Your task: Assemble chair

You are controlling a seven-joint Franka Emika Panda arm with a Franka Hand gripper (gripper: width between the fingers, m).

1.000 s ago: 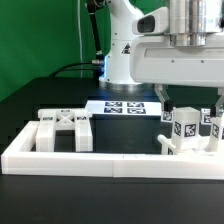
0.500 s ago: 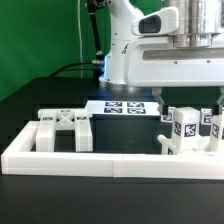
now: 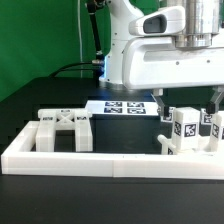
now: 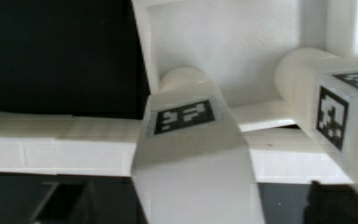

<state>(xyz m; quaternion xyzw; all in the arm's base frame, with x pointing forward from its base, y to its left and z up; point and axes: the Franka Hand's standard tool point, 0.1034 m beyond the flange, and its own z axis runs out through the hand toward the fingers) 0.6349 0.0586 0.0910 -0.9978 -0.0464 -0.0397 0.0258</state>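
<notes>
A black table is filling the scene, with a green curtain hanging behind it and the arm's white base standing at the back. The claw is hanging low over the table on the exterior view's right, its two dark fingers spread wide. Directly below and between them a cluster of upright chair pieces is standing, each showing a black-and-white square tag. The fingertips are sitting about level with the tops of these pieces, one on each side. Whether either finger is touching them cannot be told, and nothing is being lifted.

In the wrist view a tagged leg is reaching up the middle of the picture. A second tagged block is standing just beside it, and a flat white panel is lying across behind them.

Well away from the claw, toward the exterior view's left, the X-braced frame is lying on the table, apart from the cluster. The marker board is lying flat behind the claw and toward that same side. The long border wall is running across in front of the claw, nearer the camera.
</notes>
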